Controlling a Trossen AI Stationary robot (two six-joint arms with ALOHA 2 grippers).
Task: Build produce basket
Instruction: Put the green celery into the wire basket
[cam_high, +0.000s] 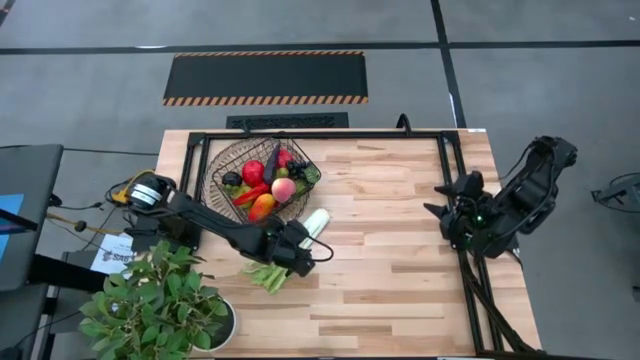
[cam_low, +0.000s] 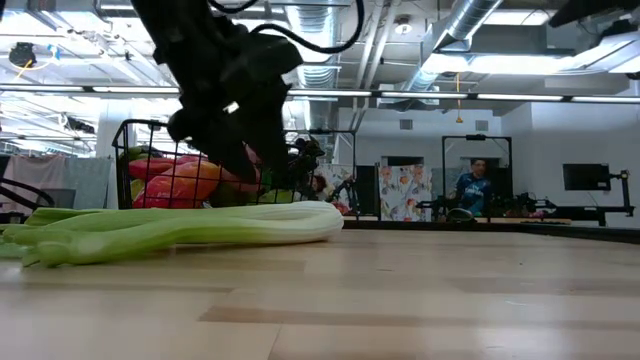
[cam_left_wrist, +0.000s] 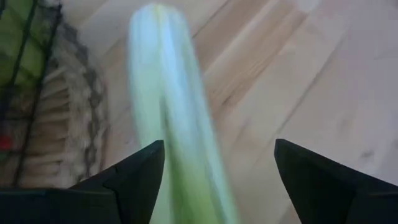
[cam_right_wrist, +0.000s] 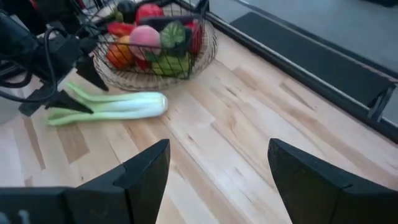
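Observation:
The long green-white celery stalk (cam_high: 293, 250) lies flat on the table just in front of the basket, its white end (cam_low: 315, 220) toward the far right and its leafy end (cam_high: 266, 278) toward the near edge. The square-cornered dark wire basket (cam_high: 225, 160) stands at the far left and holds red apples, a peach, a green pear, an orange pepper, a red chilli and dark grapes. My left gripper (cam_left_wrist: 217, 146) is open just above the stalk's middle, with one finger on either side of it; it also shows in the right wrist view (cam_right_wrist: 81, 87). My right gripper (cam_right_wrist: 217, 143) is open and empty at the table's right edge (cam_high: 445, 210).
A leafy potted plant (cam_high: 155, 305) stands at the near left corner. A black frame rail (cam_high: 320, 133) runs along the far edge, and another runs down the right side. Bare wood lies in the middle and toward the near right. A person (cam_low: 470, 185) stands far off in the room.

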